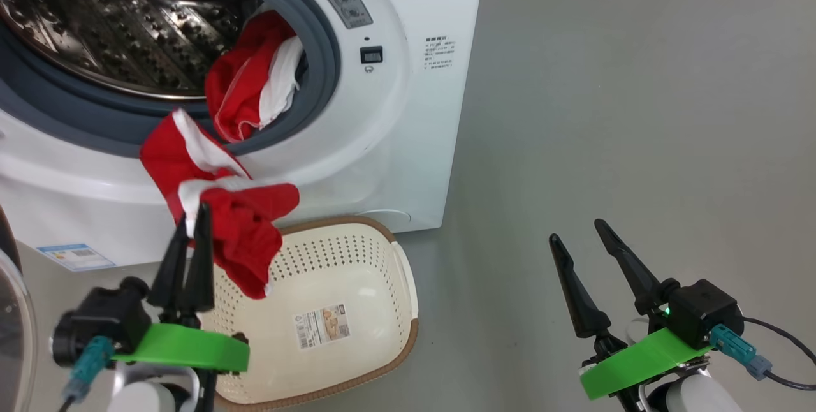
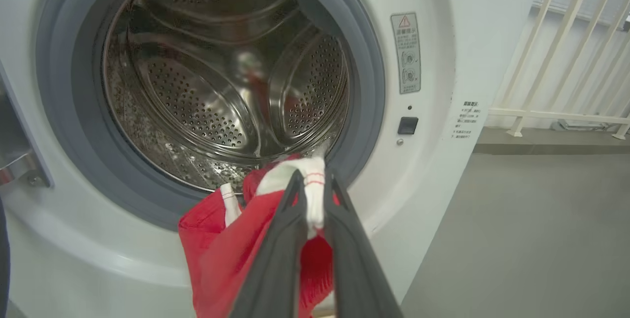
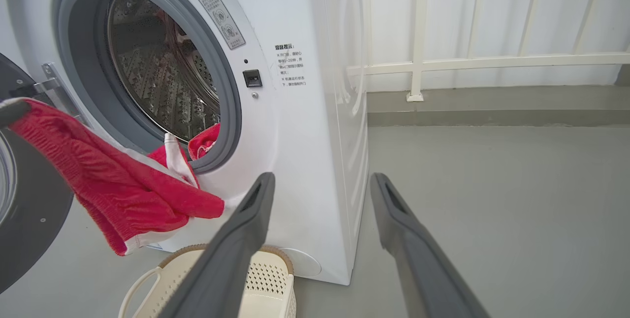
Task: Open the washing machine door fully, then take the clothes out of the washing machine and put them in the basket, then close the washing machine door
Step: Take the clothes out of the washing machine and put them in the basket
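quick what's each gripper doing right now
left gripper: closed on the clothes, which trail out of the washing machine
right gripper: open, holding nothing

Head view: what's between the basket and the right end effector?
Bare grey floor: nothing sits between the basket and the open right end effector, as the head view shows.

basket (image 1: pixel 331 259) before washing machine (image 1: pixel 421 144), clothes (image 1: pixel 242 208) hanging from its drum (image 1: pixel 127 23)
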